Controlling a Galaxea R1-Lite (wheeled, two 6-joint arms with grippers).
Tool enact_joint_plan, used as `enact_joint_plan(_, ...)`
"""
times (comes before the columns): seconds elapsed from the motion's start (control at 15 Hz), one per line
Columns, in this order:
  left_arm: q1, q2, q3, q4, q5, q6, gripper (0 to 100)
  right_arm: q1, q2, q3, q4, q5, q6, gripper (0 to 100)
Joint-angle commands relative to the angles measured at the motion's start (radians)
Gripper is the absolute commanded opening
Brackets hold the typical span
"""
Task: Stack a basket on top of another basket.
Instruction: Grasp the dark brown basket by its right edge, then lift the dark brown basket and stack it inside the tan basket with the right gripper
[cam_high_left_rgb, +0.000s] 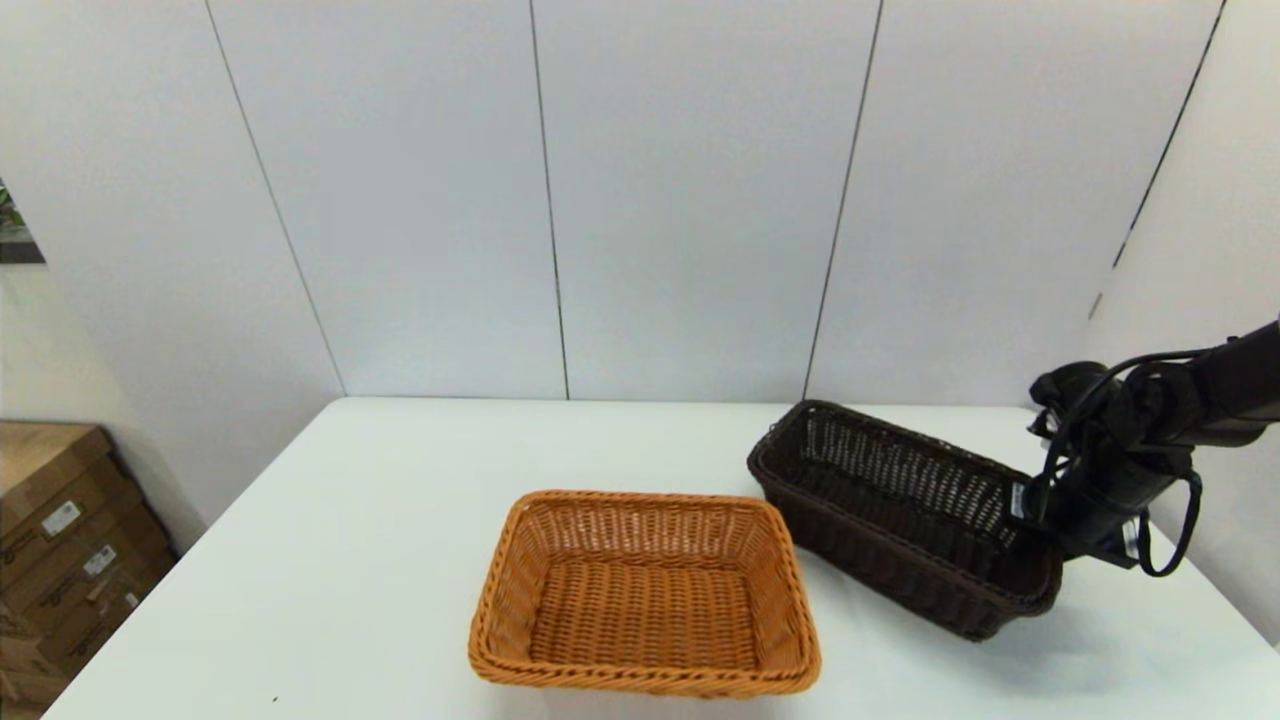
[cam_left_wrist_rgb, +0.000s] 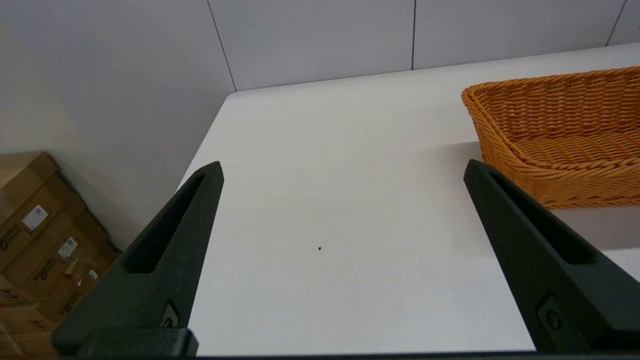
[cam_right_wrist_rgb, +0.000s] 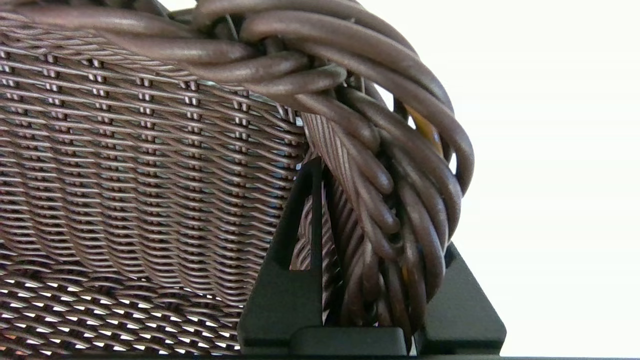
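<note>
**Right gripper holds dark basket tilted, tan basket flat on worktop**

Right gripper (cam_high_left_rgb: 1040, 520) is at the right side of the worktop (cam_high_left_rgb: 330, 560), jaws clenched on the dark basket (cam_high_left_rgb: 900, 510) at its right end wall. In the right wrist view one finger (cam_right_wrist_rgb: 287, 280) sits inside the wall, the other outside, with the braided rim (cam_right_wrist_rgb: 320, 65) and wall pinched between them. The dark basket is tilted: gripped end raised, opening turned partly toward the camera, lower long edge down near the worktop. Cannot tell whether that edge touches the surface; a shadow lies under the raised end.

Tan basket (cam_high_left_rgb: 645, 595) sits flat and upright on the worktop, front centre, empty, opening up. It is to the left of the dark basket; their nearest corners are just beside each other, apart. Dark basket is not over the tan one, not stacked.

Left gripper (cam_left_wrist_rgb: 342, 170) hovers over the left part of the worktop, jaws released wide, holding nothing. Tan basket's left end (cam_left_wrist_rgb: 505, 145) shows near one finger (cam_left_wrist_rgb: 540, 255), not touching it.

Cardboard boxes (cam_high_left_rgb: 60, 540) stand on the floor left of the worktop. Grey panel wall (cam_high_left_rgb: 640, 200) behind.
</note>
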Motion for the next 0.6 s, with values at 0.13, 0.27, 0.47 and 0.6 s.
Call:
enact_joint_plan(0.13, 0.0, 0.0, 0.002, 0.0, 0.0, 0.0, 100, -0.021, -0.051, -0.016, 0.004, 0.003, 0.016, 0)
enact_joint_plan(0.27, 0.0, 0.0, 0.002, 0.001, 0.0, 0.0, 100, -0.038, -0.113, -0.044, 0.007, 0.009, 0.018, 0)
enact_joint_plan(0.47, 0.0, 0.0, 0.002, 0.0, 0.0, 0.0, 100, -0.056, -0.218, -0.125, 0.091, 0.017, 0.016, 0)
enact_joint_plan(0.6, 0.0, 0.0, 0.002, 0.001, 0.0, 0.0, 100, -0.059, -0.283, -0.156, 0.136, 0.036, 0.018, 0)
